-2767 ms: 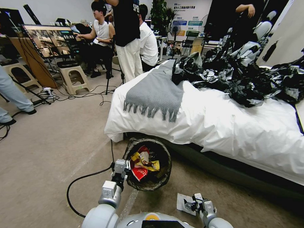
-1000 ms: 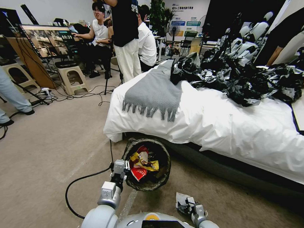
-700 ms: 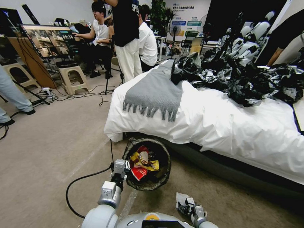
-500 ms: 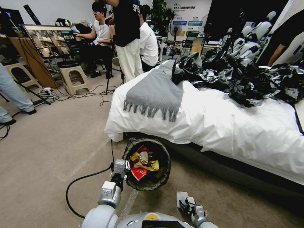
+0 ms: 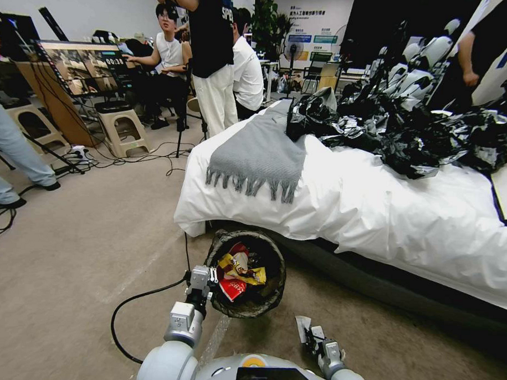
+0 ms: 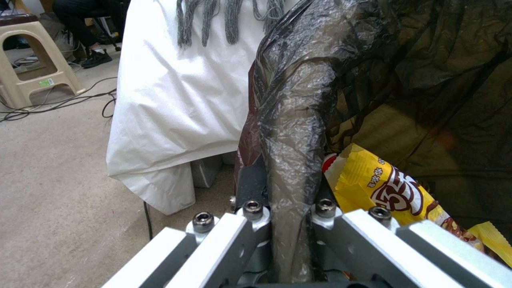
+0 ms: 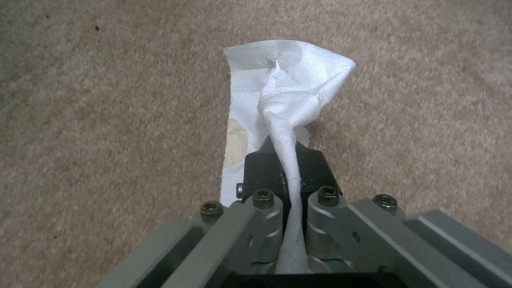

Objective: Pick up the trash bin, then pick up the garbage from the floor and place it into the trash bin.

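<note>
The trash bin (image 5: 248, 306), lined with a crinkled dark bag, stands on the carpet by the foot of the bed. My left gripper (image 5: 201, 278) is shut on its left rim; the left wrist view has the bag-covered rim (image 6: 291, 132) pinched between the jaws. Inside the bin lie yellow (image 5: 245, 274) and red (image 5: 232, 289) wrappers, the yellow one (image 6: 392, 188) close to the rim. My right gripper (image 5: 308, 335) is low over the floor right of the bin, shut on a crumpled white paper (image 7: 288, 100) that is bunched up off the carpet (image 5: 302, 323).
A bed with a white cover (image 5: 375, 211), a grey fringed throw (image 5: 260, 154) and a heap of black plastic bags (image 5: 411, 129) fills the right. A black cable (image 5: 133, 299) loops on the floor left of the bin. People, stools (image 5: 122, 131) and wires stand at the back left.
The right gripper has closed on the white paper, which was lying flat and is now gathered up between its fingers. The left gripper and the bin have not moved.
</note>
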